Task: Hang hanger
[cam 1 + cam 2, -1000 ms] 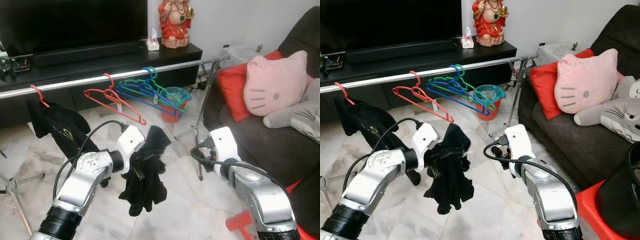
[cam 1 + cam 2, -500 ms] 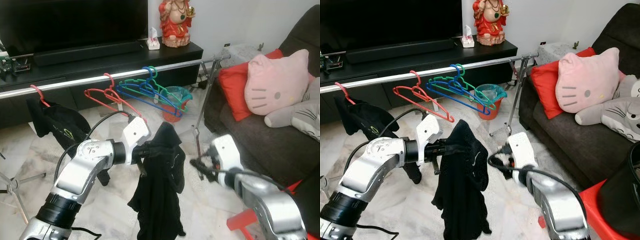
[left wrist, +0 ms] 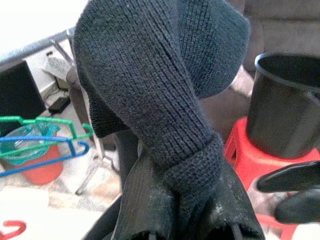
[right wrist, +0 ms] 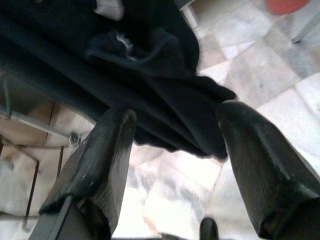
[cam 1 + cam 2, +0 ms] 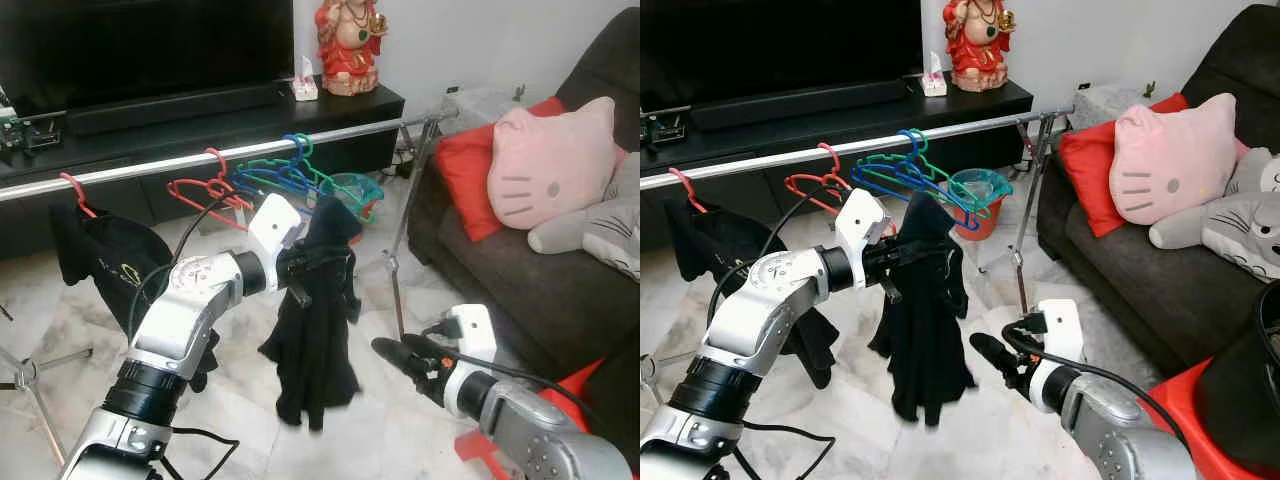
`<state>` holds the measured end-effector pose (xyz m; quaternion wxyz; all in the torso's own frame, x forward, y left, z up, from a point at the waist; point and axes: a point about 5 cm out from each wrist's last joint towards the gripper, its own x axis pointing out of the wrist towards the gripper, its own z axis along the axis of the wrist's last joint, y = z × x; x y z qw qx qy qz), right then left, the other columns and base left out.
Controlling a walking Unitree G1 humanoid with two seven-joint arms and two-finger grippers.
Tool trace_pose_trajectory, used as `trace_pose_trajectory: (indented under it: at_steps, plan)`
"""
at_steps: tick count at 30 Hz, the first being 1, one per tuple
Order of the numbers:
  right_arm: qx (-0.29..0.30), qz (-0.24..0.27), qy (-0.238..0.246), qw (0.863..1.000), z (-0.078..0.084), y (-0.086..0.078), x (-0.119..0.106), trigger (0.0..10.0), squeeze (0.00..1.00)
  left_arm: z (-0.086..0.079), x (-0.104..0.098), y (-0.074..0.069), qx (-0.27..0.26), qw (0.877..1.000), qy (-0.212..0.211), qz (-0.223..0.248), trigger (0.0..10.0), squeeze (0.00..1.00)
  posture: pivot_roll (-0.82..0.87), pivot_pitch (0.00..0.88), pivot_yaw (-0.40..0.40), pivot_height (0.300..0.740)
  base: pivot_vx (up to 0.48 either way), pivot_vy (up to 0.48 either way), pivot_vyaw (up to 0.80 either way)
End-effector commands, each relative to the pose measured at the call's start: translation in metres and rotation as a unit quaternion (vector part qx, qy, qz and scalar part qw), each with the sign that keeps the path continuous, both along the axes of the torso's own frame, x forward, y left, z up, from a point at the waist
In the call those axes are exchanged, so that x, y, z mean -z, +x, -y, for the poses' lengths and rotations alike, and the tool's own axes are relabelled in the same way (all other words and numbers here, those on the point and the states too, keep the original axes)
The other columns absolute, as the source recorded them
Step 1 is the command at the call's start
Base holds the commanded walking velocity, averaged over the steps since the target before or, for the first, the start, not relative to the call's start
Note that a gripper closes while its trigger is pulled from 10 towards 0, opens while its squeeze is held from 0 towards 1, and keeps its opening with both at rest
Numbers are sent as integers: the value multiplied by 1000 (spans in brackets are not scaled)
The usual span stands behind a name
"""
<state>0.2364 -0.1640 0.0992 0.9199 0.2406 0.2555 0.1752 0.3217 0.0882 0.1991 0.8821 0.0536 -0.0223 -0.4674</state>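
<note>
Black-fingered right gripper (image 5: 400, 352): near right, low over marble floor (image 5: 240, 420), fingers spread apart, grasping nothing. Left gripper (image 5: 300, 268): raised mid-scene, clenched on black knitted garment (image 5: 318, 330); garment draping down just near side of silver metal rail (image 5: 150, 165). On rail, left to right: red hanger with black cloth (image 5: 105, 265), bare red plastic hanger (image 5: 205, 185), green and blue plastic hangers (image 5: 290, 172). Far: black TV cabinet (image 5: 200, 115). Right: dark sofa (image 5: 520, 270), pink cat-face cushion (image 5: 545, 165).

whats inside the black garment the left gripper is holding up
Nothing can be made out: the black garment hangs down from the left gripper's fingers, and no hanger shows in it. Behind it, the rail carries red, green and blue hangers.
</note>
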Motion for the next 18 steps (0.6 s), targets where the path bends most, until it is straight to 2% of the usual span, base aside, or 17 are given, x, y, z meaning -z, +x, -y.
trace_pose_trajectory:
  at_steps: [1,3,4,6,8,13,14,16,17,18]
  plan:
    - [65,17,55,996,10,14,-2,10000,0,5,-15,0,21,999,-24,20,10000,0,-81,0,12,740,0,0,0]
    - [88,21,88,992,11,20,-2,10000,0,6,-13,-1,28,999,-25,17,10000,0,-82,0,19,740,0,0,0]
    - [88,21,88,992,11,20,-2,10000,0,6,-13,-1,28,999,-25,17,10000,0,-82,0,19,740,0,0,0]
    - [129,12,132,983,13,28,0,10000,0,7,-11,-2,34,999,-26,15,10000,0,-81,0,25,740,0,0,0]
    - [149,6,154,977,13,32,2,10000,0,7,-11,-1,37,999,-26,15,10000,0,-81,0,30,740,0,0,0]
    - [137,-6,188,972,-2,39,-1,10000,0,4,-17,1,53,998,-19,18,10000,0,-70,0,40,740,0,0,0]
    - [123,-5,202,972,-11,41,-8,10000,0,4,-20,1,63,998,-19,19,10000,0,-68,0,40,740,0,0,0]
    - [117,-4,207,971,-15,43,-12,10000,0,4,-22,1,68,997,-20,20,10000,0,-67,0,40,740,0,0,0]
    - [106,-12,207,972,-25,42,-16,10000,0,5,-24,0,76,997,-22,22,10000,0,-68,0,39,740,0,0,0]
    - [106,-12,207,972,-25,42,-16,10000,0,5,-24,0,76,997,-22,22,10000,0,-68,0,39,740,0,0,0]
